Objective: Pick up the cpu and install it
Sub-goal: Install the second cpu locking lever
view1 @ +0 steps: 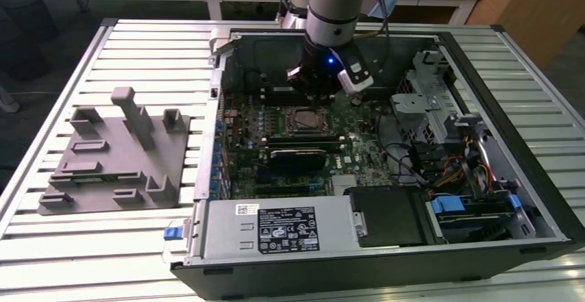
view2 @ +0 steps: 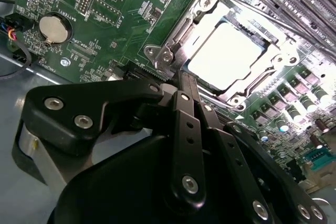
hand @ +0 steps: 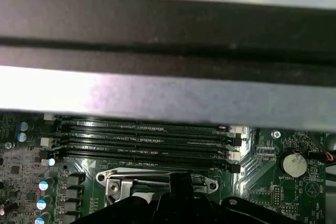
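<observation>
The cpu [view2: 226,56], a flat square chip with a bright silvery-white top, lies inside the metal-framed socket [view2: 168,56] on the green motherboard [view1: 357,151]. In the exterior view the socket [view1: 305,119] sits near the middle of the open computer case. My gripper [view1: 316,95] hangs just above the socket's far edge. In the second wrist view the black gripper [view2: 185,80] points at the socket frame beside the cpu, shut with nothing in it. The first wrist view has the gripper [hand: 180,179] over the socket frame [hand: 157,179].
A grey fixture [view1: 119,158] with upright posts lies on the slatted table at the exterior view's left. Inside the case are a power supply [view1: 274,230], a drive cage [view1: 429,103] and cables [view1: 457,172]. Memory slots [hand: 147,140] and a coin battery [hand: 293,163] flank the socket.
</observation>
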### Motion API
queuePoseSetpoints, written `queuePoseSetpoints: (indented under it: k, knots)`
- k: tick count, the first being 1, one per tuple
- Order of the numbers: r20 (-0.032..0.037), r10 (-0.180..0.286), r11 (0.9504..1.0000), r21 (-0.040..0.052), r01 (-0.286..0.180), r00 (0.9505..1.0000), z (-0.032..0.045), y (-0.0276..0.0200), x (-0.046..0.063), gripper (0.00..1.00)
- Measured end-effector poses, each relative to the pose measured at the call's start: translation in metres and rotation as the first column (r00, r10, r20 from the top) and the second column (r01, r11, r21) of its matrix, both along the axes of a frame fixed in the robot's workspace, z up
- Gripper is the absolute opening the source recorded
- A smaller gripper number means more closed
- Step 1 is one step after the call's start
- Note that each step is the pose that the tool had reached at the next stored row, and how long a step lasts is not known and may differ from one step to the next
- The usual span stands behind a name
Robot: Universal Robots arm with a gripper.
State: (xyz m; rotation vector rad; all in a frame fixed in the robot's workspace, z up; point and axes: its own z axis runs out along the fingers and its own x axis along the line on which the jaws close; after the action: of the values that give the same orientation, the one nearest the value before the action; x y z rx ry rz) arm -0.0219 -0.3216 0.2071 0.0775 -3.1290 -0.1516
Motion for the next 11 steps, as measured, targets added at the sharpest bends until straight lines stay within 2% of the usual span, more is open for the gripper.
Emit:
queuePoseSetpoints:
  k: [8,11]
  knots:
    - [0.0000,0.000,1.0000,0.0001,0.000,1.0000,0.0000,-0.0034,0.0000,0.11]
    - [0.0003,0.000,1.0000,0.0001,0.000,1.0000,0.0047,-0.0036,-0.0001,0.11]
